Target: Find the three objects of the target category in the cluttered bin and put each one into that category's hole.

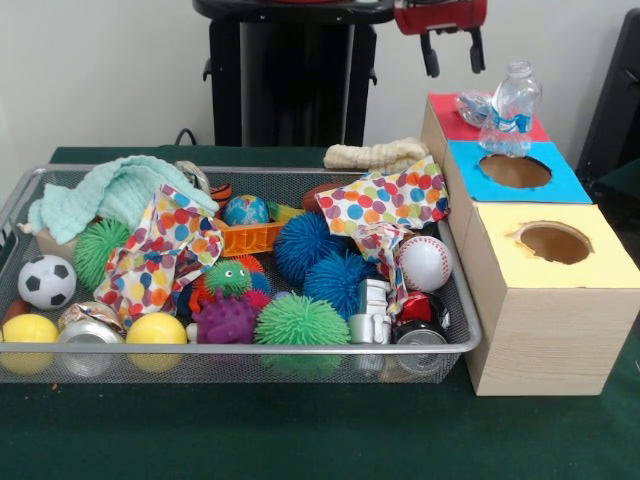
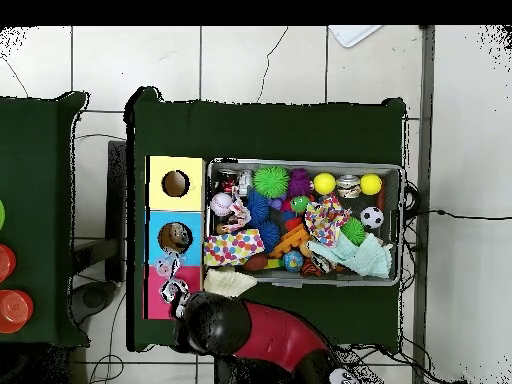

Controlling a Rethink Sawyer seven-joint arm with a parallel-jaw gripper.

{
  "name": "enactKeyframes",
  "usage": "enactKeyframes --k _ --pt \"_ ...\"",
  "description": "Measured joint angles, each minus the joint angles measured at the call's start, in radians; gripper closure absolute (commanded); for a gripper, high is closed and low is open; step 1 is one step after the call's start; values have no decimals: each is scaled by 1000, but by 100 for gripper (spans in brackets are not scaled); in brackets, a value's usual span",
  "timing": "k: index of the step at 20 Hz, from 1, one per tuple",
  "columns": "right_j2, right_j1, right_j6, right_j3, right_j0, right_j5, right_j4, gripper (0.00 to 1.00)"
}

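My gripper hangs open and holds nothing, above the red panel at the far end of the wooden sorting box. A clear plastic bottle with a blue label stands upright where the red and blue panels meet, just below and right of the fingertips. A second, crumpled clear bottle lies on the red panel beside it. The blue panel's hole and the yellow panel's hole are uncovered. In the overhead view, my arm reaches over the pink-red end of the box.
The wire bin is packed with spiky balls, a baseball, a soccer ball, two yellow balls, cans, a toy car and spotted cloths. A mint towel covers its far left corner. A knitted cloth lies behind the bin.
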Motion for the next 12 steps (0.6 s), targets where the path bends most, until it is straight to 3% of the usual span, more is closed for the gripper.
enactKeyframes --k 12 --pt "-1 111 0 3 1 -77 -61 0"
